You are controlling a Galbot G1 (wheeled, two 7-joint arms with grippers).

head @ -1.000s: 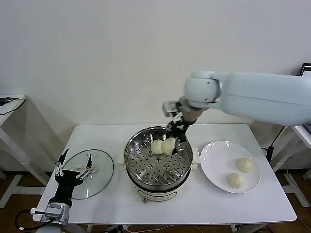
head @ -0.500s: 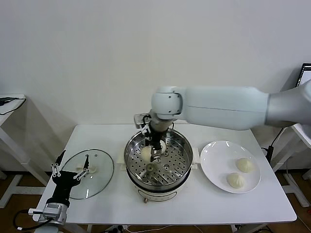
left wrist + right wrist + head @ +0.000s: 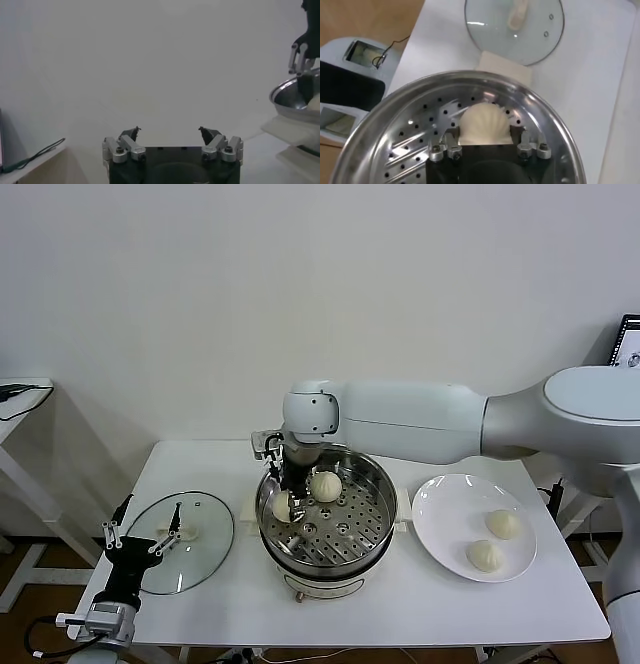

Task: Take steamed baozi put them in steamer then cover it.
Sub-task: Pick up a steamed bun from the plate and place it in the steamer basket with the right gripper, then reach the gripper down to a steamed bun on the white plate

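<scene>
The steamer (image 3: 386,489) stands mid-table, its perforated tray showing in the right wrist view (image 3: 410,145). My right gripper (image 3: 283,500) (image 3: 485,131) reaches down by its left wall, opening around a pale baozi (image 3: 281,508) (image 3: 485,120), a finger on each side, low over the tray. A second baozi (image 3: 324,486) lies farther back on the tray. Two more (image 3: 503,524) (image 3: 485,556) sit on the white plate (image 3: 450,504). The glass cover (image 3: 195,549) (image 3: 542,30) lies flat at the table's left. My left gripper (image 3: 154,506) (image 3: 169,130) waits open at the cover's near-left edge, holding nothing.
The steamer's cream side handle (image 3: 505,67) sticks out toward the cover. A small side table (image 3: 20,389) with a cable stands off to the left, and a dark screen (image 3: 630,339) at the right edge. The right arm (image 3: 420,419) spans above the steamer's back.
My right gripper has carried the baozi from the steamer's back right across to its left wall and lowered it toward the tray. The left arm has barely shifted.
</scene>
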